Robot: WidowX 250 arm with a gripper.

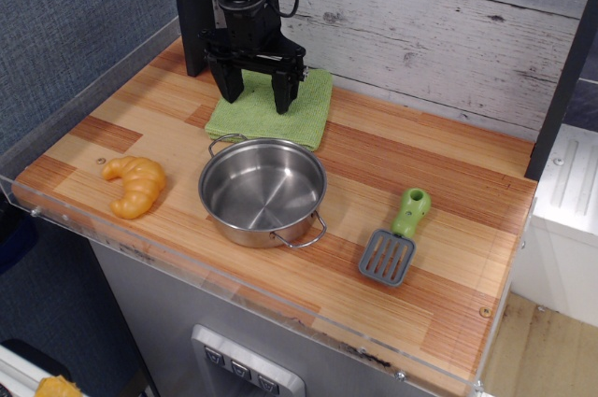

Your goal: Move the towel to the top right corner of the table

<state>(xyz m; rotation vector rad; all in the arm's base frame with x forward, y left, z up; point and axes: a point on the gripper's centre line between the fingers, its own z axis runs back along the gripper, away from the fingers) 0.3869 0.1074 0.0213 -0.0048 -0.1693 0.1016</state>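
Green towel [297,113] lies directly under the spread gripper [257,102].

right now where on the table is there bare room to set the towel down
The far right of the table is bare, from the towel's right edge along the plank wall to the black post. A smaller patch lies between pot and spatula. Crowded: back left, where the open pincer stands on the towel.
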